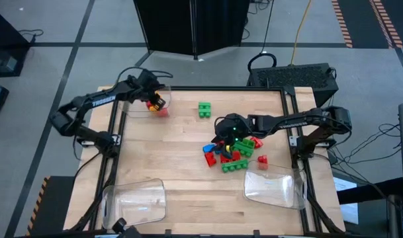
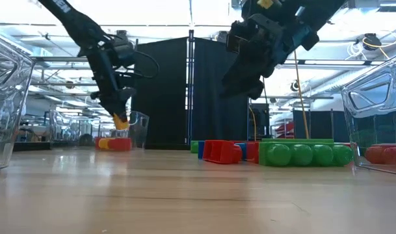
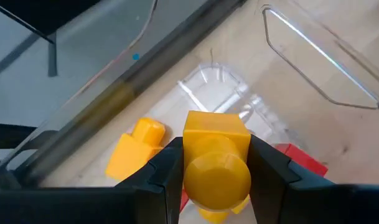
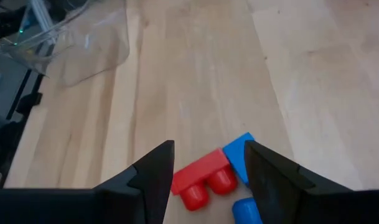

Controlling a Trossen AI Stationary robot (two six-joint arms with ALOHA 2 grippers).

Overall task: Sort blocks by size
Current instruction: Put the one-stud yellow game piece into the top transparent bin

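Overhead, left end effector (image 3: 215, 171) clamps a yellow block (image 3: 215, 163); right end effector (image 4: 209, 163) gapes empty.

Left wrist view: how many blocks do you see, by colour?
Yellow: 3, the held block in the left pincer and two loose blocks.
Red: 2, the red blocks.
Total: 5.

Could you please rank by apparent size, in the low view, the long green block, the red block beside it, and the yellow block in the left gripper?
1. Long green block.
2. Red block.
3. Yellow block, held in the left gripper.
The yellow one is farther from the camera, so its true rank is unsure.
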